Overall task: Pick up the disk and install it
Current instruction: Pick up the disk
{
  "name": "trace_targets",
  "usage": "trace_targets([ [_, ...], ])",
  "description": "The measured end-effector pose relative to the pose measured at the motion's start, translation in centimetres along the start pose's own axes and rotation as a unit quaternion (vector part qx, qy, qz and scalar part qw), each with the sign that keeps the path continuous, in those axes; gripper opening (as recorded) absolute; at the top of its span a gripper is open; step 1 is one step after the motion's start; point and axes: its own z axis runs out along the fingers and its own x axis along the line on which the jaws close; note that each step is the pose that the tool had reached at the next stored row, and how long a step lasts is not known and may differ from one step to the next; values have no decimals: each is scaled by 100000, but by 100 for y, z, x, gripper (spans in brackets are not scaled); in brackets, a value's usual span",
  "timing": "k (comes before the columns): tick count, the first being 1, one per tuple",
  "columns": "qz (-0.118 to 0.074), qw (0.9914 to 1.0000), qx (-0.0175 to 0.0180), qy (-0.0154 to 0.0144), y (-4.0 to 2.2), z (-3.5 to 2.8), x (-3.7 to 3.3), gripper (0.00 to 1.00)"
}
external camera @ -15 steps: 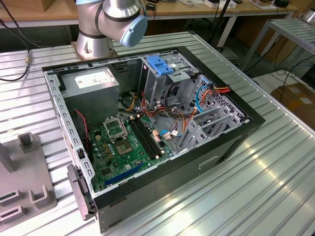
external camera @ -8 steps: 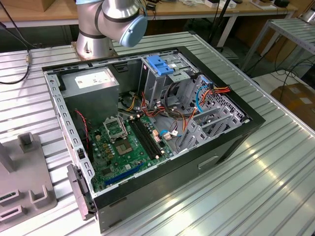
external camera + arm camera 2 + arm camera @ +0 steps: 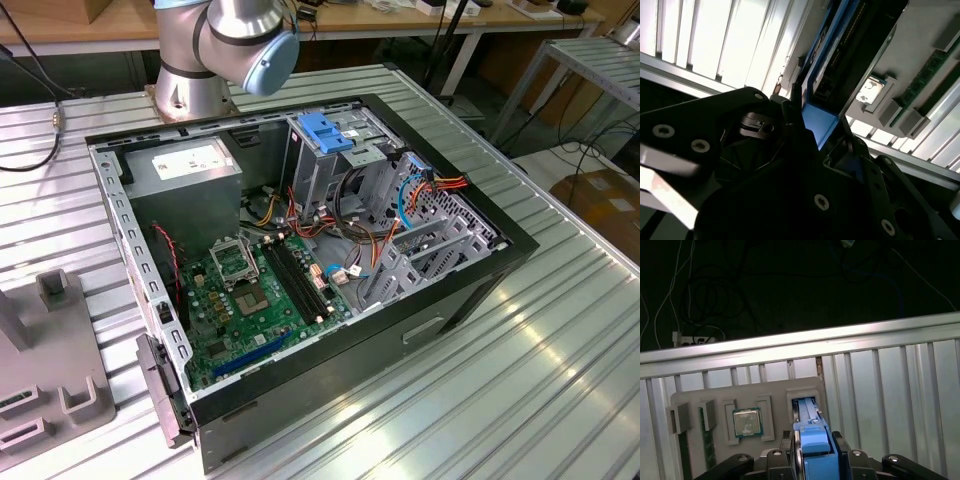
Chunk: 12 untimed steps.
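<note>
Hand (image 3: 816,447) is low over the grey tray (image 3: 775,390) on the bench (image 3: 880,380), fingers (image 3: 836,447) clamped on both sides of the disk (image 3: 809,412) at its blue rail. The disk stands on edge in its slot, near a processor chip (image 3: 746,421). Behind the open computer case (image 3: 470,270), the arm (image 3: 225,40) rises. The white sticker (image 3: 190,160) on the power supply has print too small to read.

Bright light glares white on the ribbed silver metal table (image 3: 715,40) in both wrist views; shadows are deep black.
</note>
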Motion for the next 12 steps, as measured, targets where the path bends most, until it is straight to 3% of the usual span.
trace_targets([
  [12,265,100000,4,59,-2,16,13,44],
])
